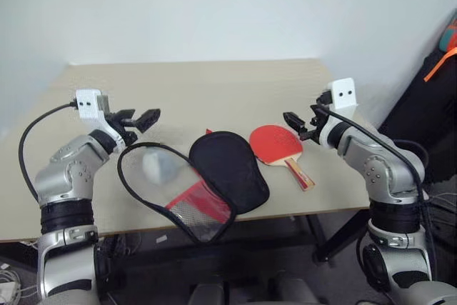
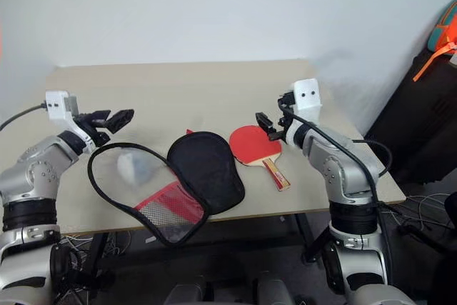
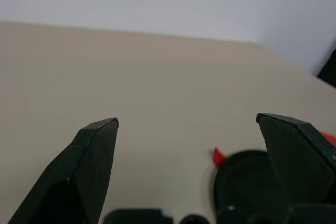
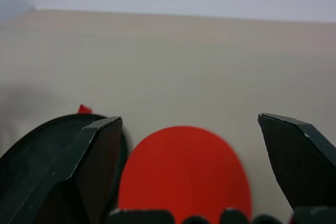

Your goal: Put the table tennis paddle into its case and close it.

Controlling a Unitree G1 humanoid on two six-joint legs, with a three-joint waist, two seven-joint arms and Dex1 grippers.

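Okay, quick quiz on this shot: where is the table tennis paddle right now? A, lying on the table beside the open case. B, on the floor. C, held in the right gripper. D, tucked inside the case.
A: the table tennis paddle lies flat on the table next to the open case, with the right gripper open above it.

Case (image 1: 227, 169) on table (image 1: 214, 83), paddle (image 1: 275, 142) just right

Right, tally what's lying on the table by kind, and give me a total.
table tennis paddle: 1
case, lying unzipped and open: 1
Total on the table: 2
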